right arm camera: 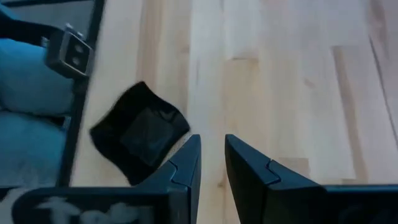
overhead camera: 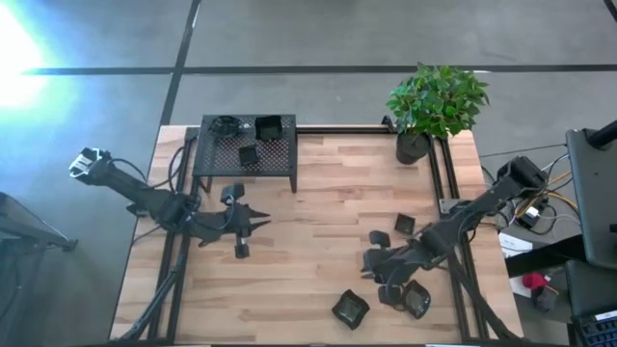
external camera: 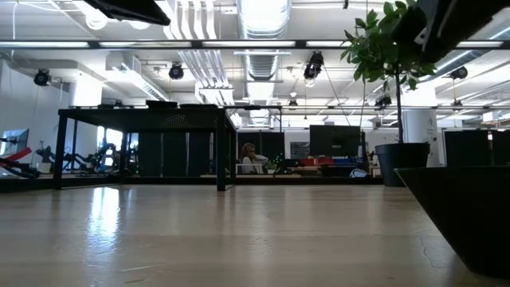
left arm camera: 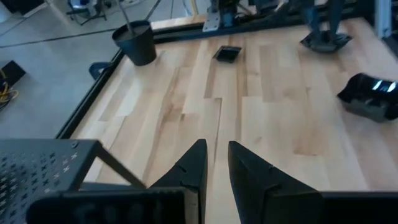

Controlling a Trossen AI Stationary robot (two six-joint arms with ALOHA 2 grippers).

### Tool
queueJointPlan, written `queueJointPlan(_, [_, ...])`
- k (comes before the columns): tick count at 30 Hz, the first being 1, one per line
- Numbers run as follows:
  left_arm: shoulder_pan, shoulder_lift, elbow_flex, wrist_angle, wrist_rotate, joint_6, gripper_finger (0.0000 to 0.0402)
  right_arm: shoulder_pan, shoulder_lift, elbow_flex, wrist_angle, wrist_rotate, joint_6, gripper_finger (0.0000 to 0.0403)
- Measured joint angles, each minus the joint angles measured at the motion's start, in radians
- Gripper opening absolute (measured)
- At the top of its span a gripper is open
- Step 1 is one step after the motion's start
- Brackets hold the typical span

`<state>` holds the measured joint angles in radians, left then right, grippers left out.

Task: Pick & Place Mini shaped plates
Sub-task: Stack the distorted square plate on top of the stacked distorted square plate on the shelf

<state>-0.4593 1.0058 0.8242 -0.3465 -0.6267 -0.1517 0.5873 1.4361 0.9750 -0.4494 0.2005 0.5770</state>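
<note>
Wooden table (overhead camera: pixel 318 193); both pincers (left arm camera: pixel 214 163) (right arm camera: pixel 211 158) slightly apart, empty; plates (overhead camera: pixel 351 308) scattered.

Finding no readable text, label, brand, number or sign anywhere except some pale lettering on the right gripper. Seeing only bare grain on the pale wooden surface (overhead camera: pixel 318 207), plain gloss on the small black shaped plates (overhead camera: pixel 350 308), and plain holes on the black perforated metal stand (overhead camera: pixel 246 154). Showing nothing legible on the distant screens in the room behind, as seen from the low view.
</note>
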Motion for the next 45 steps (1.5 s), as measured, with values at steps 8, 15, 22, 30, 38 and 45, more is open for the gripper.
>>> queueJointPlan(8, [-0.043, 0.0, -0.012, 0.029, 0.0, 0.02, 0.0059, 0.044, 0.13, 0.012, 0.04, 0.007, -0.002, 0.0068])
queueJointPlan(15, [-0.07, 0.0, -0.012, 0.066, 0.001, 0.043, 0.0059, 0.081, 0.266, 0.097, 0.043, 0.008, 0.026, 0.0068])
queueJointPlan(22, [-0.071, 0.016, -0.032, 0.133, -0.003, 0.156, 0.0059, 0.085, 0.39, 0.2, 0.034, -0.049, 0.06, 0.0068])
queueJointPlan(30, [-0.072, 0.064, -0.052, 0.194, -0.003, 0.231, 0.0059, 0.082, 0.465, 0.315, -0.063, -0.077, 0.06, 0.0068])
queueJointPlan(38, [-0.072, 0.064, -0.052, 0.216, 0.0, 0.25, 0.0059, 0.084, 0.459, 0.404, -0.281, 0.035, 0.17, 0.0092])
queueJointPlan(45, [-0.072, 0.064, -0.052, 0.215, 0.0, 0.272, 0.0059, 0.085, 0.458, 0.407, -0.304, 0.035, 0.262, 0.0123])
